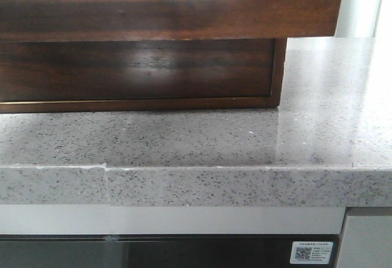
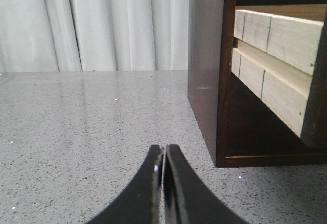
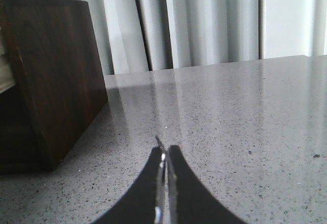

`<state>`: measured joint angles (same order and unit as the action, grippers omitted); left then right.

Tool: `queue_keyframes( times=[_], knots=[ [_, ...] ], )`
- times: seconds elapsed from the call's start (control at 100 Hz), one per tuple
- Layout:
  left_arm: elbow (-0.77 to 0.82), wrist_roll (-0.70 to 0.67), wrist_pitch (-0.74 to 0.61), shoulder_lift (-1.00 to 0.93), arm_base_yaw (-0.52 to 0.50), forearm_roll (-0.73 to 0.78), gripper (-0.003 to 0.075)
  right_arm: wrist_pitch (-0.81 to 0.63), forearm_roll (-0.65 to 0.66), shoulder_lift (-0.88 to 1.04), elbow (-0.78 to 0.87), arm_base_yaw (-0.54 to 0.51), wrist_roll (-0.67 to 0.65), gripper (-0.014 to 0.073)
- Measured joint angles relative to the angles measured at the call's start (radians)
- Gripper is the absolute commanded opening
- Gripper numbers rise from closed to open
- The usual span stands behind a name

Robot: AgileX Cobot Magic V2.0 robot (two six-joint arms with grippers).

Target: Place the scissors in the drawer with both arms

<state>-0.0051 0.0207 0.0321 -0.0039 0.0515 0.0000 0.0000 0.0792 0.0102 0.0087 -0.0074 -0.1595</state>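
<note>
Front view: a glossy dark-brown wooden drawer [image 1: 135, 69] with a plain front stands pulled out of a dark wooden cabinet [image 1: 278, 75] on a speckled grey stone countertop [image 1: 245, 139]; its pale rounded-cornered inside shows along the top edge of the frame. Neither arm shows in the front view. The left gripper [image 2: 163, 157] has its black curved fingers pressed together with nothing between them, low over the counter just beside the cabinet's open side, where pale wooden slats [image 2: 276, 40] show. The right gripper [image 3: 163, 155] is pinched on a thin metallic sliver, probably the scissors' blade, but too little shows to be sure; it hovers over bare counter near the cabinet's other side. White curtains [image 3: 204, 19] hang behind. The scissors are not otherwise visible anywhere. Judgement: early stage, drawer looks open. Next, the left arm needs to reach the drawer front and pull it out so the right can drop in.
</note>
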Motion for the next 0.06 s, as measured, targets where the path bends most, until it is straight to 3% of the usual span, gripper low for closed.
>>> queue_keyframes(
  times=[0.06],
  knots=[
    [0.000, 0.000, 0.000, 0.000, 0.000, 0.000, -0.0020, 0.000, 0.000, 0.000, 0.000, 0.000, 0.000, -0.0069]
  ],
)
